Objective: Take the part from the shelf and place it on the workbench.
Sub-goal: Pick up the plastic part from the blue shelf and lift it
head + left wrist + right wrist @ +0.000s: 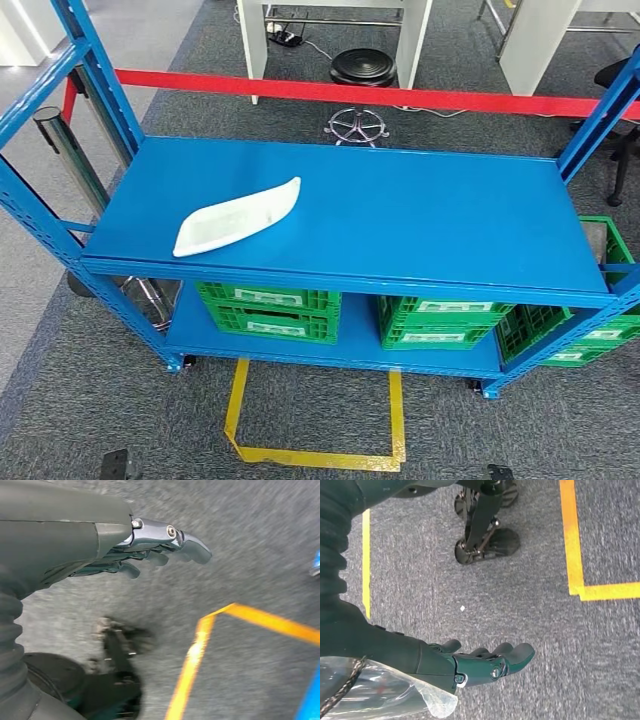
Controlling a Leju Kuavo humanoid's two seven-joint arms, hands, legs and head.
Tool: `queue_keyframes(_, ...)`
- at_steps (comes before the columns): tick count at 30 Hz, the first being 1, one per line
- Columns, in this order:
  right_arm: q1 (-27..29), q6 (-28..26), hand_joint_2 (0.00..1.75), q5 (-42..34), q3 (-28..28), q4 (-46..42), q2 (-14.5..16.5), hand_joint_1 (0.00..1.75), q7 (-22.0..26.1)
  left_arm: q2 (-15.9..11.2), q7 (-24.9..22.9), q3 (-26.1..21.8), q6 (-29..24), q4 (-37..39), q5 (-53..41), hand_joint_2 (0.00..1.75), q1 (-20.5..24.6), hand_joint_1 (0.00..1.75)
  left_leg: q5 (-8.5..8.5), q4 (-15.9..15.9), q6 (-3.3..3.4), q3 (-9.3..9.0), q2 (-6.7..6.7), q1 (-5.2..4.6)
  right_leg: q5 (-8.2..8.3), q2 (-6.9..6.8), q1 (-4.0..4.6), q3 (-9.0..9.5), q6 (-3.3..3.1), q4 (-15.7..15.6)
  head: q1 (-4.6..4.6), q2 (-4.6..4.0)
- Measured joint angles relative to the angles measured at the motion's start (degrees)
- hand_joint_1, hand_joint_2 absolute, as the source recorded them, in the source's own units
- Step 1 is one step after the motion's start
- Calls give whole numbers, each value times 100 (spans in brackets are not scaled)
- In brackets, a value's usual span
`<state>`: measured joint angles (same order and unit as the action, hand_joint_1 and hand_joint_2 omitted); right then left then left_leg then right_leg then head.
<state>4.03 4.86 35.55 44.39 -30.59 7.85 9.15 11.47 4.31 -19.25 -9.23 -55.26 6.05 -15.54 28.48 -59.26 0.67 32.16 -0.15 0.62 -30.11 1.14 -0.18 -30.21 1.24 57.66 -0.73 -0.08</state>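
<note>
Part (pixel 237 217), a white curved moulding, lies on the blue shelf (pixel 423 215); I judge it light, stiff, best gripped mid-length. My left hand (pixel 151 550) hangs spread, holding nothing. My right hand (pixel 486 662) likewise.

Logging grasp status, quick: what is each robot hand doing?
Left robot hand: open, holding nothing.
Right robot hand: open, holding nothing.
</note>
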Motion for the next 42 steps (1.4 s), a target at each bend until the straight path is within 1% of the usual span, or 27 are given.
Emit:
queue_keyframes(10, -103, -6, 175, 995, 982, -93, 169, 0, 250, 232, 445, -445, 197, -1580, -450, 175, -111, 0, 0, 0, 0, 1, 0, 0, 0, 0, 0, 0, 0, 0, -1, 0)
queue_keyframes(14, -133, -7, 175, 1378, 1321, -103, 214, 0, 338, 239, 624, -480, 287, -2241, -748, 175, -176, 0, 0, 0, 0, 1, 0, 0, 0, 0, 0, 0, 0, 1, -1, 0)
queue_keyframes(17, -167, -8, 175, 1659, 1551, -103, 236, 0, 395, 167, 699, -436, 285, -2711, -1028, 175, -210, 0, 0, 0, 0, 1, 0, 0, 0, 1, 0, -1, 0, 1, -1, 1)
queue_keyframes(20, -198, -11, 175, 1917, 1744, -103, 249, 0, 445, 2, 722, -295, 224, -3137, -1348, 175, -229, 0, 0, 0, -1, 0, 0, 1, 0, 1, 1, -3, 0, 1, -1, 1)
queue_keyframes(24, -224, -22, 175, 2231, 1958, -101, 258, 0, 495, -289, 658, -36, 113, -3640, -1826, 175, -219, 0, -1, 0, -1, 0, 0, 2, 0, 2, 1, -3, 0, 2, -1, 1)
queue_keyframes(38, -361, -93, 175, 3260, 2646, 72, 273, 0, 672, -1472, 186, 1015, -279, -5179, -3572, 175, -116, 0, -2, 0, -2, 1, 0, 2, 0, 4, 1, -4, -1, 3, -1, 1)
queue_keyframes(42, -404, -114, 175, 3530, 2799, 151, 273, 0, 710, -1851, -60, 1305, -337, -5481, -4083, 175, -3, 0, -2, 0, -3, 0, 0, 2, 0, 2, 1, -13, -1, 3, -1, 0)
